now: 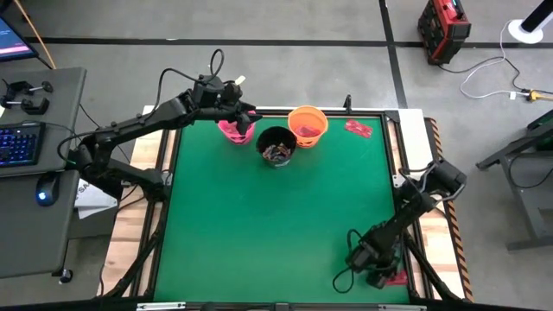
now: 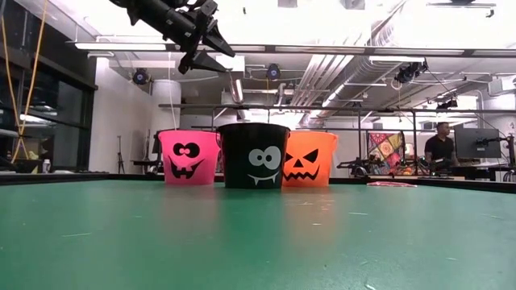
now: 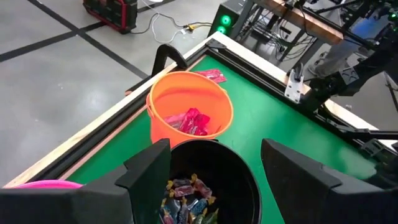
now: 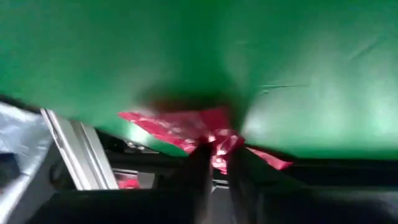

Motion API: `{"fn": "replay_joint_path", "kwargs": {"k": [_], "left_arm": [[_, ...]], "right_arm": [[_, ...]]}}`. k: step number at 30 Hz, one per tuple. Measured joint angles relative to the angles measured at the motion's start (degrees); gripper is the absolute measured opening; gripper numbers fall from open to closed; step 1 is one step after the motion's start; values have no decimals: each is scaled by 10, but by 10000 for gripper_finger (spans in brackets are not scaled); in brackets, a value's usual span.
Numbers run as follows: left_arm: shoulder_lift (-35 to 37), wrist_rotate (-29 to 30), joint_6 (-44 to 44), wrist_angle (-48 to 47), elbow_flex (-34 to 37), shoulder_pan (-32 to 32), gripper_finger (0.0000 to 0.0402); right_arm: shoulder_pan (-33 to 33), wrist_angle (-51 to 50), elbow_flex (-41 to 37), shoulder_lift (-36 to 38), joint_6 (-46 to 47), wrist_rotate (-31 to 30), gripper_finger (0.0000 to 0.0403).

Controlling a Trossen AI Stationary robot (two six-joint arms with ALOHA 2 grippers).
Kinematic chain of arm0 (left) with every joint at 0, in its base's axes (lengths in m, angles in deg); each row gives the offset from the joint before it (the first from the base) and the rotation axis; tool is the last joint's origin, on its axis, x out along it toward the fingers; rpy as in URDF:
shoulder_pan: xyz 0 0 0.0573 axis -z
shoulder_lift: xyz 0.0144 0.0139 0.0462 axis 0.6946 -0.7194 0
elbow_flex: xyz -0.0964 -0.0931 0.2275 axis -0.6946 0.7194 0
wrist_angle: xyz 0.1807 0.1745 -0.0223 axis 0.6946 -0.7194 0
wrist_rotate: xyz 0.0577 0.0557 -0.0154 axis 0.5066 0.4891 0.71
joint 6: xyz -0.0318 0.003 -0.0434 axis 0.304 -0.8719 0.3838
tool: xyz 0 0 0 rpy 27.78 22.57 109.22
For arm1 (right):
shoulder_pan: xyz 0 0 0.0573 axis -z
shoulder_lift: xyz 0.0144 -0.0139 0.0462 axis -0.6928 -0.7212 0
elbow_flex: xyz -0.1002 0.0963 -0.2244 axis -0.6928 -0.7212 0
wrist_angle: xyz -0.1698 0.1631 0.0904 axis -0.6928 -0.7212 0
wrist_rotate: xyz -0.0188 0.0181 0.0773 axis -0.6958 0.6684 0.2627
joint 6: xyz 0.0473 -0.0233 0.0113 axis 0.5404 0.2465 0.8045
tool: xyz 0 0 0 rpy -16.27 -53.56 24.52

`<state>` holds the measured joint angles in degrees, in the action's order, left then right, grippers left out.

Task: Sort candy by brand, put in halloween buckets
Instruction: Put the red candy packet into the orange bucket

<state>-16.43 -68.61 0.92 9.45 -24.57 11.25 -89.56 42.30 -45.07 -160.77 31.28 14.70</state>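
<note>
Left gripper point(image 3: 214, 171): held open above the pink bucket's edge at the top middle of the high view; nothing is held.
Right gripper point(image 4: 214, 168): seen at the lower right table edge, pinched shut on a flat, crinkly red packet point(image 4: 186, 127).
Buckets: three round, smooth plastic pails stand close together. The pink bucket point(image 2: 189, 158) and the orange bucket point(image 1: 308, 123) have faces on them.
Candy: red packets lie in the orange bucket; small shiny wrapped pieces point(image 3: 186, 202) lie in the black one. One red packet point(image 1: 359, 129) lies on the green table point(image 1: 268, 225) at the upper right.

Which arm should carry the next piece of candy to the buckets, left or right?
Right. The right gripper is at the table's near right corner, apparently shut on a flat red candy packet. The left gripper hangs open and empty by the pink plastic bucket.
</note>
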Motion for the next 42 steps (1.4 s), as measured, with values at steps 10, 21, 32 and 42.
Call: {"fn": "replay_joint_path", "kwargs": {"k": [10,21,32,42], "left_arm": [[0,2,0,0,0,0,241],[29,-32,5,-9,0,0,241],[164,-26,-10,-73,0,-11,241],[224,31,-32,-73,0,-11,241]], "right_arm": [[93,-190,123,50,-228,-198,5],[390,-277,313,72,-621,-592,0],[586,-96,470,73,-789,-626,0],[667,-90,530,73,-774,-634,0]]}}
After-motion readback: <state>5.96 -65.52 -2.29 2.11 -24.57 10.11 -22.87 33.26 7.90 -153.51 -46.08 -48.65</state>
